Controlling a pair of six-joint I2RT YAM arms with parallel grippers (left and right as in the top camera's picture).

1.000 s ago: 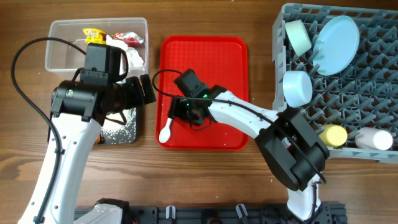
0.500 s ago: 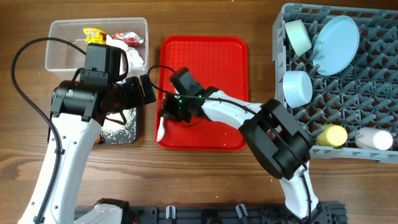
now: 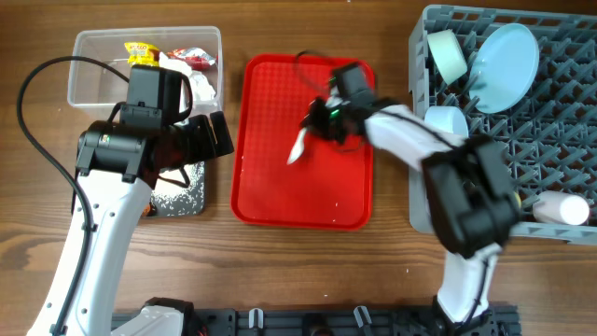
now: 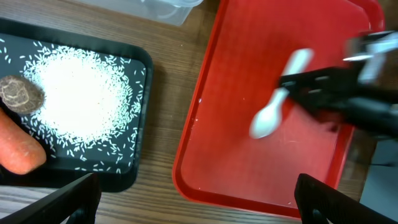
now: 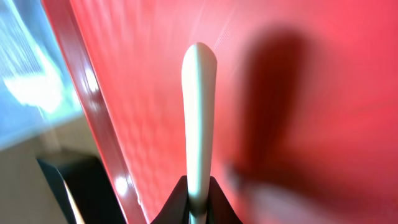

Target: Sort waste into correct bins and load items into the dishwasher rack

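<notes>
- Right gripper (image 3: 315, 128) is clamped on the spoon (image 3: 298, 147). The wrist view shows both fingertips pinching the spoon near its middle, with the handle end pointing away.
- The spoon hangs over the upper middle of the tray (image 3: 354, 205) with its bowl end lowest. It casts a shadow on the red, so I'd say it is off the surface.
- Holding it near the middle makes sense to me: the long end stays free to slip between the pegs of the rack (image 3: 560, 112).
- Left gripper (image 3: 216, 135) is spread wide with nothing in it, parked over the near edge of the black bin (image 4: 134, 174). It looks to be keeping out of the other arm's way.
- That bin holds the rice (image 4: 81, 106), the carrot (image 4: 18, 149) and the lump (image 4: 18, 93). The wrappers (image 3: 142, 51) sit in the tub (image 3: 93, 84).
- The plate (image 3: 504, 56), two bowls (image 3: 448, 54) and the yellow cup (image 3: 499, 203) are already in the rack, so the spoon looks like the last piece.
- Against a second ago, the spoon lay flat at the tray's lower left with the right fingers only part closed around it.
- Now it has been lifted and carried up and right, toward the rack.
- The right arm has swung from reaching left across the tray to folding back toward the rack side.
- The left arm hasn't budged.
</notes>
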